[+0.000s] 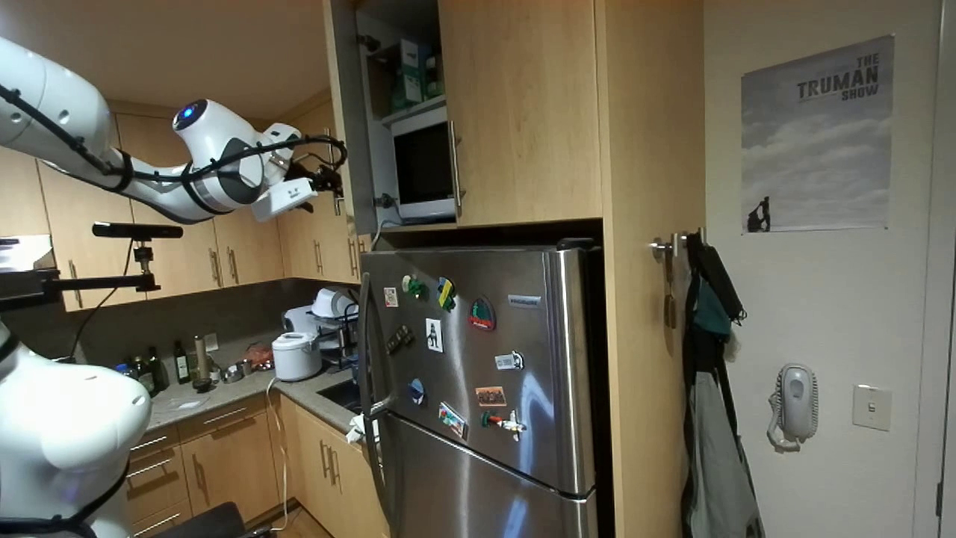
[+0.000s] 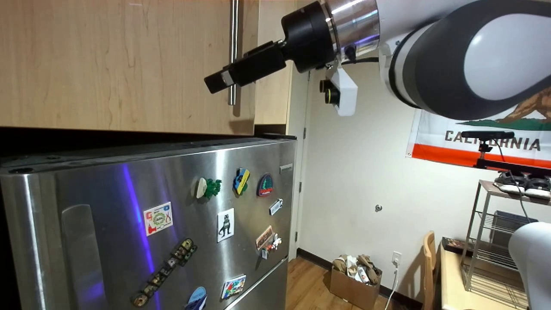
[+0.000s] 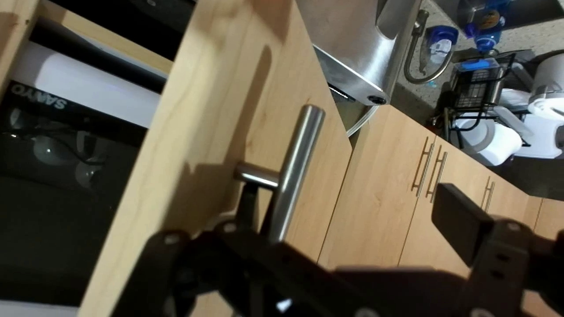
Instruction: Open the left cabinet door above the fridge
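Note:
The left cabinet door (image 1: 352, 119) is a light-wood panel that stands swung open above the fridge (image 1: 463, 359). Its outer face (image 2: 129, 64) shows in an exterior view, with a slim metal bar handle (image 2: 233, 47) near the free edge. In the wrist view the door (image 3: 251, 83) stands beside the cabinet opening, with its handle (image 3: 299, 154) close to the camera. My gripper (image 3: 350, 196) is open. One finger is behind the handle bar, just by its post; the other is well out to the right. The gripper also shows in both exterior views (image 1: 327, 181) (image 2: 219, 81).
Inside the cabinet a microwave (image 1: 426, 161) sits under a shelf with boxes. The wider wood door (image 1: 523, 112) is closed beside it. Other wall cabinets (image 3: 387, 185) with bar handles are on the far side of the door. Magnets dot the fridge front.

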Controlling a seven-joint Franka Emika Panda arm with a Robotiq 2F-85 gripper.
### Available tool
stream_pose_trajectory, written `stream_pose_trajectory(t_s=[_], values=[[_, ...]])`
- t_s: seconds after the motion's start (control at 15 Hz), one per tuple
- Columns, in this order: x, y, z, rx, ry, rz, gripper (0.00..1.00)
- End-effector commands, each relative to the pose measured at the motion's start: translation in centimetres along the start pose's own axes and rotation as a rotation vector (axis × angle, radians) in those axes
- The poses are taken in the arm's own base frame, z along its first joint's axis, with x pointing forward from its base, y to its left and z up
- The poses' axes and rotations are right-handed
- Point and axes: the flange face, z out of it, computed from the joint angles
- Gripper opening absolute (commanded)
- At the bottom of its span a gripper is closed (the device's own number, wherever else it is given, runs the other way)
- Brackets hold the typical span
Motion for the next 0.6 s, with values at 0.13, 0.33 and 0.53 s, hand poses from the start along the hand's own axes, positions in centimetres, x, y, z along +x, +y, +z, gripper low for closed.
stream_pose_trajectory(t_s=[0.13,0.33,0.53], values=[[0.1,-1.0,-4.1,0.02,0.07,-0.04,1.0],[0.3,-1.6,-6.0,0.029,0.098,-0.044,1.0],[0.3,-2.0,-7.3,0.035,0.122,-0.047,1.0]])
